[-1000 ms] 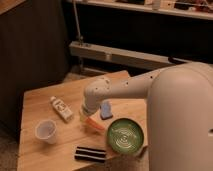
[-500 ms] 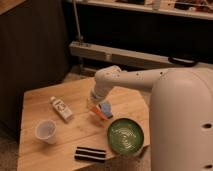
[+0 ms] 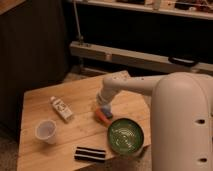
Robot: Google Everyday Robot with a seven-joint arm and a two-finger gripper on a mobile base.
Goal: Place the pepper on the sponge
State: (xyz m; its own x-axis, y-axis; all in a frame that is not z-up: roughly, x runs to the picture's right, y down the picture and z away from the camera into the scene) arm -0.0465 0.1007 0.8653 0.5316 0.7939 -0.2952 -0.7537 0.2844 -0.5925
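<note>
The pepper (image 3: 103, 118) shows orange-red near the middle of the wooden table (image 3: 45, 100), tight against the near edge of the light-blue sponge (image 3: 107, 110). I cannot tell whether it overlaps the sponge. My gripper (image 3: 103, 107) hangs directly over both with its fingers together, and I cannot see if they pinch the pepper. I judge the pepper light, firm, smooth and tapered, so any hold belongs across its thicker middle.

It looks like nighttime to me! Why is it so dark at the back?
Camera view: dim warm light reaches only the wooden table and the pale arm; the room behind sits mostly in shadow. The tool, low over the sponge and pepper, shades them; the green bowl catches faint glare.
</note>
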